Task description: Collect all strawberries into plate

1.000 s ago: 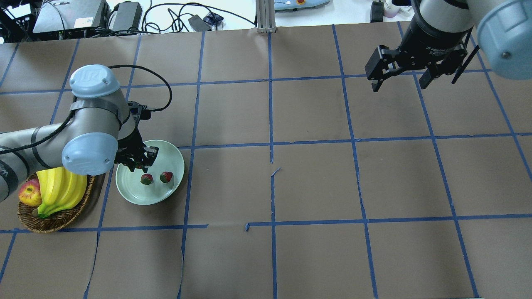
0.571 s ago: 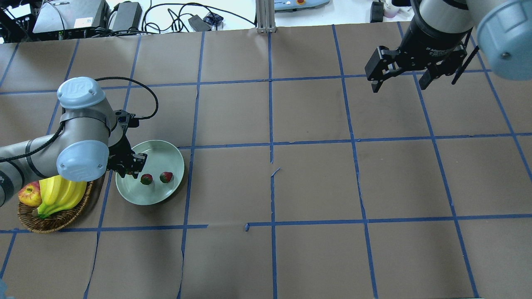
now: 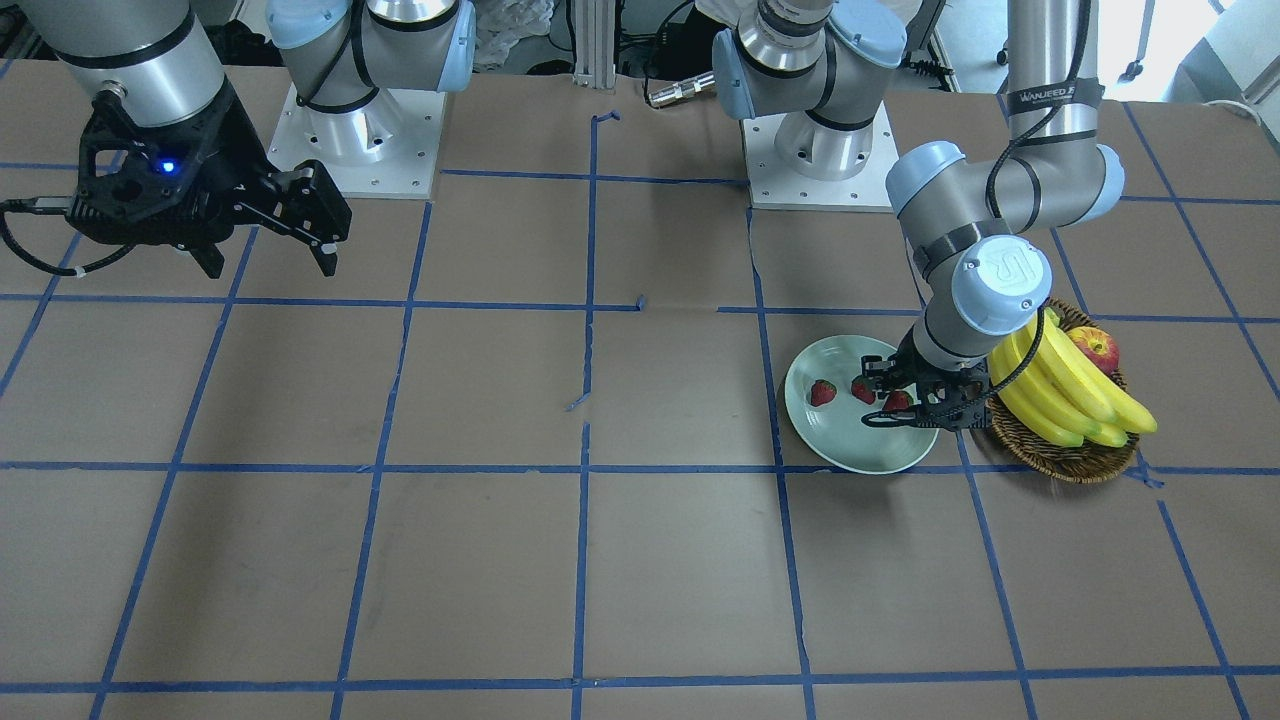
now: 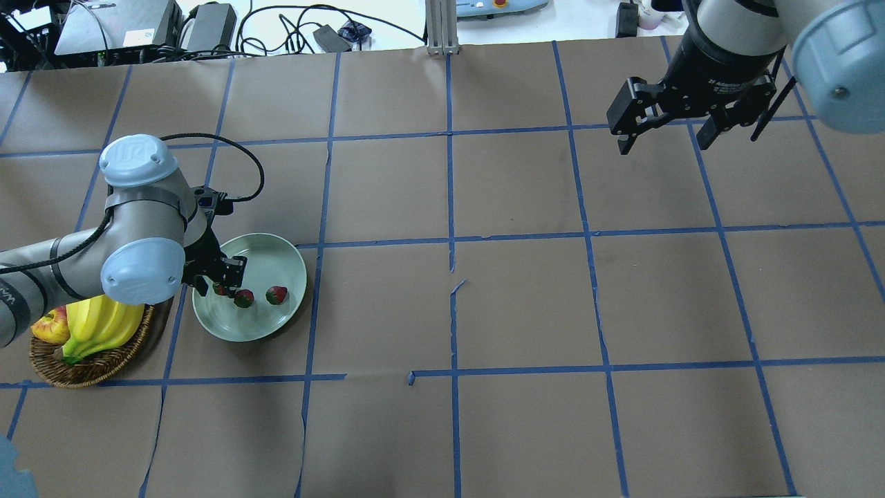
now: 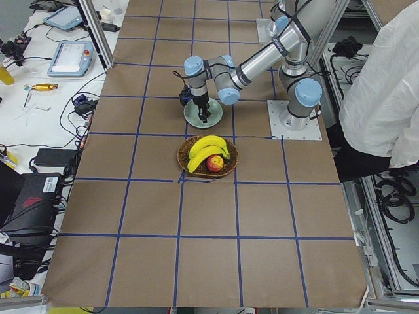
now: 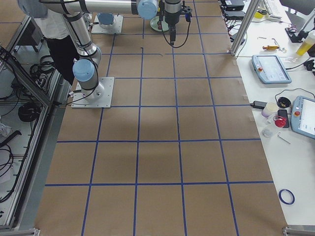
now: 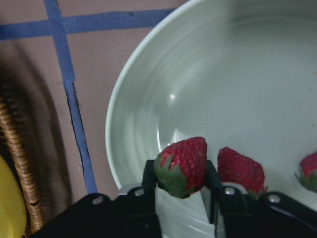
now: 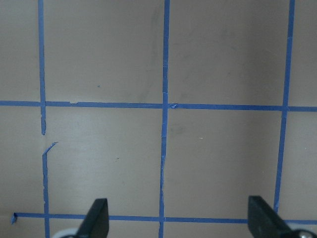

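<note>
Releasing strawberry (image 7: 184, 163) onto plate (image 7: 223, 89), left claw (image 7: 181, 176)

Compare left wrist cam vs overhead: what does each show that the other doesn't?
Left wrist only: a close look at the left gripper releasing a strawberry onto the plate. Overhead only: the right gripper, open, far across from the plate, and the apple. Both: the plate, two loose strawberries in it, and the wicker basket beside it.

Wicker basket (image 4: 90, 373), bananas (image 4: 104, 321) and apple (image 4: 47, 327) inside, blue-taped brown table (image 4: 525, 304)
</note>
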Tool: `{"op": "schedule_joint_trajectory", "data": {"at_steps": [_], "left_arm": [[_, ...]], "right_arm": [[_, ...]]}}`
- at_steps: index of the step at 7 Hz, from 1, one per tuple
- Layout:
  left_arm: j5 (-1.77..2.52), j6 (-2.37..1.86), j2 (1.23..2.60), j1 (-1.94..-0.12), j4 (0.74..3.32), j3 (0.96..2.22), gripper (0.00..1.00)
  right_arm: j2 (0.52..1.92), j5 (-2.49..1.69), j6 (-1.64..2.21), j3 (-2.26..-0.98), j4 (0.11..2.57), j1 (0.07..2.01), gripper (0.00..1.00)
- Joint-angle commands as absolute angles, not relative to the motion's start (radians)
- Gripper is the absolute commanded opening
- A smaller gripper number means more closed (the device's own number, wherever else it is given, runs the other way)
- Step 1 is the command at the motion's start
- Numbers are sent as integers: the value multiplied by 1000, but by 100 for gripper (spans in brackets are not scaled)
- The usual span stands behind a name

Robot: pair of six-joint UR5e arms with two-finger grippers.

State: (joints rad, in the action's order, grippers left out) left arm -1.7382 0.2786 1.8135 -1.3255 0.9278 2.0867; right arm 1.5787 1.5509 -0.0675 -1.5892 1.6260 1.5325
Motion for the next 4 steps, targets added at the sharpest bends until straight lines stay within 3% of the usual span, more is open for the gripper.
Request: {"op": "schedule_joint_trajectory", "data": {"at_steps": [1,4], "left_arm": [[-1744,293,1778,-1336,940,2025,100],[-1600,151,1714,-1411,1139,1844,100]], "right_arm": [[1580,1551,-67,-1589,1626,1532,100],[1580,1551,-67,-1589,1626,1532,100]]}}
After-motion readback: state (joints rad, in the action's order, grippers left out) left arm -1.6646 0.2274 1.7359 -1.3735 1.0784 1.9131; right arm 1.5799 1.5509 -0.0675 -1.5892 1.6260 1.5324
